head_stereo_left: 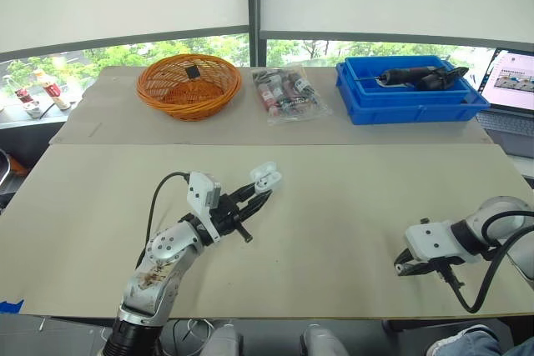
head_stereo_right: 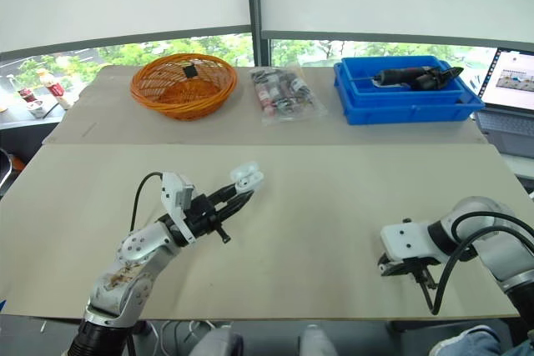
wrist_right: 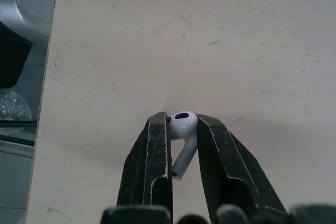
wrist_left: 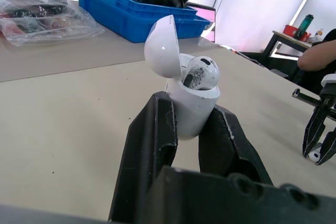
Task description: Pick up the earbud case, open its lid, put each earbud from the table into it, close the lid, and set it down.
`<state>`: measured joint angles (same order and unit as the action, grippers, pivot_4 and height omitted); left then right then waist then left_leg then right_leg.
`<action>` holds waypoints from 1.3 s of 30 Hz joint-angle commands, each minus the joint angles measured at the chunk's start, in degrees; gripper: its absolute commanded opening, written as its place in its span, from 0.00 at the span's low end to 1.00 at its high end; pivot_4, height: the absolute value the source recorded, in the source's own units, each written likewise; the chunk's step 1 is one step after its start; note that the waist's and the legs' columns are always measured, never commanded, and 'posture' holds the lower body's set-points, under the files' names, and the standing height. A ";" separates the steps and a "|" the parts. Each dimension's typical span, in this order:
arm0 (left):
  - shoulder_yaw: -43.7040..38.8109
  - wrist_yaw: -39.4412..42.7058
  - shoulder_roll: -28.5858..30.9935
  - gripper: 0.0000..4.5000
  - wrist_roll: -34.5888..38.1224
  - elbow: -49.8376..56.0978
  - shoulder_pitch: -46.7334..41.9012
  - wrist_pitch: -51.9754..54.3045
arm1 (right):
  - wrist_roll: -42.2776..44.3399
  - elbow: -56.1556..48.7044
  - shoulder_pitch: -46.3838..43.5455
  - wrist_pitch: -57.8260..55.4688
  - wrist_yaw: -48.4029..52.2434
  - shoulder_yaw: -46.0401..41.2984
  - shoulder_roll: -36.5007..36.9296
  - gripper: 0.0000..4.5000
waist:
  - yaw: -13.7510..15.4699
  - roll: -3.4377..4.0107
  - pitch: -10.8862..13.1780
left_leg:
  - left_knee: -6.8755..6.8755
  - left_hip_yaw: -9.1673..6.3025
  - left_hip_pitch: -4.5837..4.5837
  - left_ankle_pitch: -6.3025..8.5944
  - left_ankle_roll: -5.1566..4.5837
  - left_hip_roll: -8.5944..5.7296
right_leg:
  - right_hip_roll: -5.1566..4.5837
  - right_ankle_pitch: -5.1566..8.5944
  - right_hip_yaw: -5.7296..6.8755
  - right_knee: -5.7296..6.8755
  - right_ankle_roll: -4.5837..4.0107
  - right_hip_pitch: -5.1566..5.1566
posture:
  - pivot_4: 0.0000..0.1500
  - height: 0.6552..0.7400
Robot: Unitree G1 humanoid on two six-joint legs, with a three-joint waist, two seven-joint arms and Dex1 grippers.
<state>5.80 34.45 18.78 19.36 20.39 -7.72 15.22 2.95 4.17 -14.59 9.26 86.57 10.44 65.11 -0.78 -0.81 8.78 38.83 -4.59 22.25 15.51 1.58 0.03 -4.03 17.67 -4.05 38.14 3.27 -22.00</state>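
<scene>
Beige table, left fingers gripping white open-lidded earbud case, right fingers pinching earbud

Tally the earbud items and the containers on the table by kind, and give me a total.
earbud case: 1
earbuds: 2
wicker basket: 1
blue bins: 2
clear plastic bag: 1
Total: 7

Bright diffuse daylight from rear windows; soft shadows on table; edges slightly bowed.
</scene>
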 commanded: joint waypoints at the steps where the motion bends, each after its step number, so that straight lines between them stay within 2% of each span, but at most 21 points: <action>1: -0.42 -0.15 0.13 0.13 0.58 2.57 0.20 -0.16 | -0.99 0.65 -0.44 1.24 -1.03 -0.02 -0.60 0.52 | -0.06 0.00 0.00 | 0.00 0.00 0.00 0.00 0.00 0.00 | 0.00 0.00 0.00 0.00 0.00 0.00 | 1.00 1.00; 7: -0.35 -0.09 0.13 0.13 0.66 2.43 0.10 0.00 | 2.33 -4.28 -0.13 -3.39 -1.75 -3.07 0.47 0.53 | 0.01 0.01 0.00 | -0.01 0.00 0.01 0.00 0.00 -0.01 | -0.01 0.00 -0.01 0.02 0.00 -0.01 | 1.00 1.00; 12: -0.16 -0.11 0.03 0.13 0.66 2.32 0.22 -0.02 | 4.54 -15.80 2.58 -15.93 -4.57 -7.67 3.47 0.53 | 0.27 0.04 -0.01 | -0.01 -0.01 0.06 0.00 0.00 -0.07 | -0.07 0.00 0.00 0.04 0.00 -0.06 | 1.00 1.00; 17: 0.30 -0.10 -0.22 0.13 0.61 2.09 0.33 -0.09 | -1.87 -29.93 8.44 -32.79 -10.59 -9.02 8.28 0.53 | 0.90 0.05 -0.01 | 0.01 -0.01 0.08 0.00 0.00 -0.09 | -0.10 0.00 0.02 0.04 0.01 -0.07 | 1.00 1.00; 20: 0.54 -0.14 -0.42 0.13 0.54 1.88 0.04 -0.12 | -4.07 -33.45 11.50 -35.89 -12.21 -8.38 9.91 0.53 | 1.20 0.05 -0.01 | 0.02 0.01 0.08 0.00 0.00 -0.10 | -0.11 0.00 0.02 0.03 0.01 -0.07 | 1.00 1.00; 29: 0.61 -0.22 -0.42 0.13 0.49 1.78 -0.02 -0.23 | -9.32 -28.32 12.35 -35.27 -17.31 -4.42 8.71 0.53 | 1.21 0.04 -0.01 | 0.02 0.05 0.07 0.00 0.00 -0.12 | -0.13 0.00 0.02 0.02 0.02 -0.06 | 1.00 1.00; 39: 0.55 -0.26 -0.35 0.13 0.47 1.79 0.14 -0.32 | -6.33 -29.17 12.63 -36.66 -14.83 -4.49 8.21 0.53 | 1.18 0.03 -0.01 | 0.03 0.04 0.05 0.00 0.00 -0.09 | -0.10 -0.01 0.03 -0.01 0.02 -0.02 | 1.00 1.00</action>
<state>6.66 34.35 18.53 19.59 20.52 -7.15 15.33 -4.55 -23.78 -2.16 -26.73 70.80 6.25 73.29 0.40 -0.78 8.77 38.86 -4.55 22.30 15.51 1.58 -0.07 -4.12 17.66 -4.02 38.14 3.29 -22.02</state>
